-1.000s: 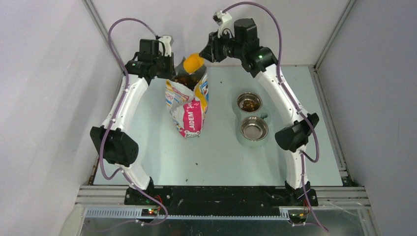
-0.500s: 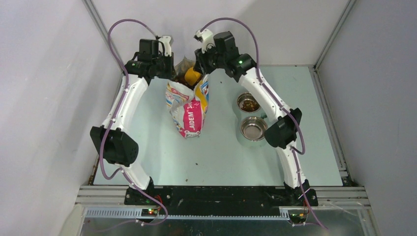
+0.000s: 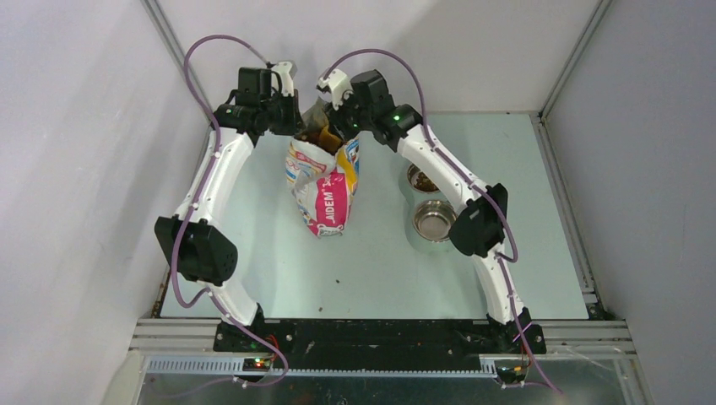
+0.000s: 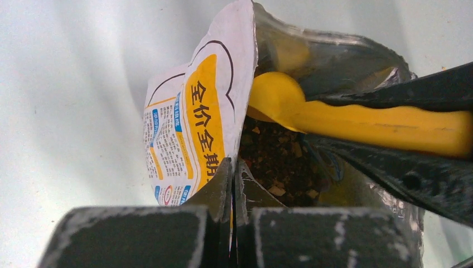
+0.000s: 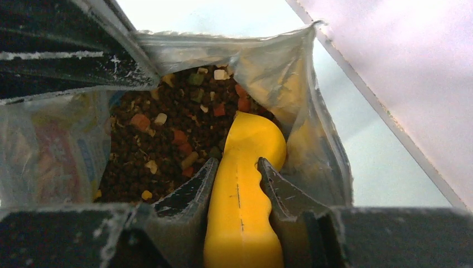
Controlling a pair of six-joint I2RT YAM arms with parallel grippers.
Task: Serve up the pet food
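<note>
Kibble heaped inside the bag
We see dark brown and reddish pet food pellets (image 5: pixel 167 145) in the printed foil bag (image 3: pixel 325 198) at twelve o'clock on the desk (image 3: pixel 380 270). The left end effector (image 4: pixel 231 170) pinches its rim, and the right end effector (image 5: pixel 239 164) clamps the yellow plastic scoop (image 5: pixel 245 139).

Pale grn table (image 3: pixel 380 278), white walls (image 3: pixel 76 169), alu frame rails (image 3: pixel 169 331), even light

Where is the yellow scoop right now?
The yellow scoop is inside the open bag, far centre of the table in the top view; the right gripper holds its handle, bowl by the pet food.
</note>
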